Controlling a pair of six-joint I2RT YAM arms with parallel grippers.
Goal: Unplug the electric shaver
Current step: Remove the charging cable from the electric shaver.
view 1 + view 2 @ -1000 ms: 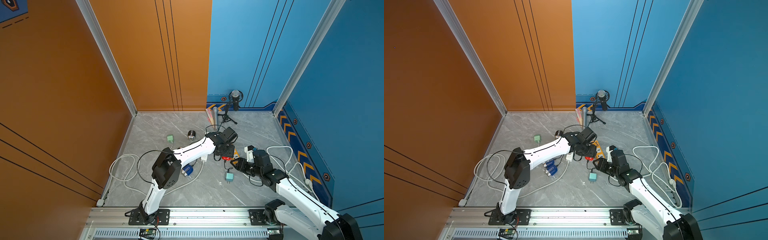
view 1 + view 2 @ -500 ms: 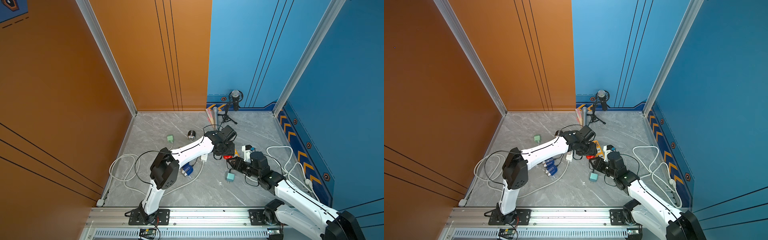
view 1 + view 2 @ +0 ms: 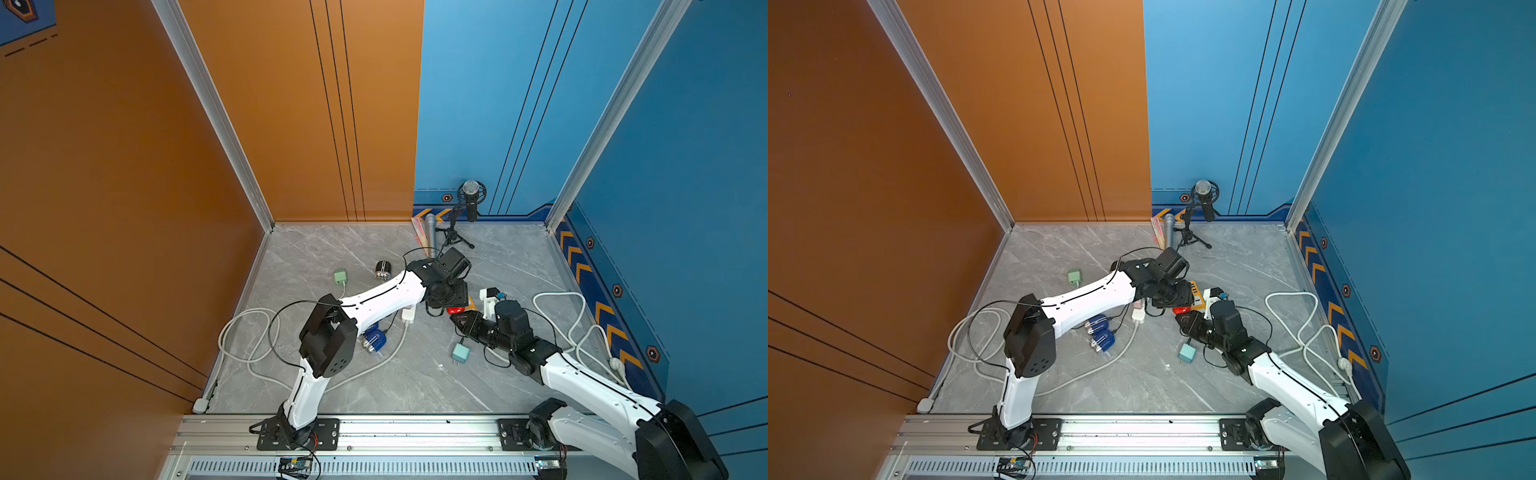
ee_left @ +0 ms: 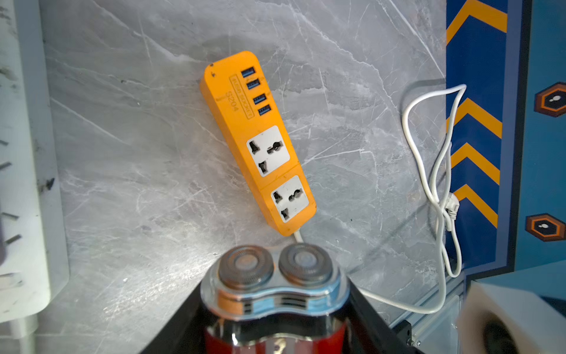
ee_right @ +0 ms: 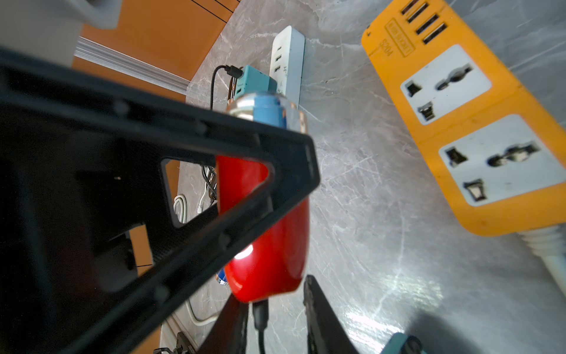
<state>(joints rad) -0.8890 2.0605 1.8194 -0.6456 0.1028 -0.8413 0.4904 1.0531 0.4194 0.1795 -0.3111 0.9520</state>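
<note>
Right wrist view: plug point(image 5: 260, 312) at the base of the shaver point(image 5: 269, 239) is straddled by parted right fingers point(image 5: 320, 318); shaver is clenched by left fingers point(image 5: 214, 131).

Shaver point(image 5: 269, 245) glossy red plastic, chrome head; power strip point(image 4: 235, 122) matt orange plastic; tabletop point(image 4: 137, 153) smooth, stone-look.
</note>
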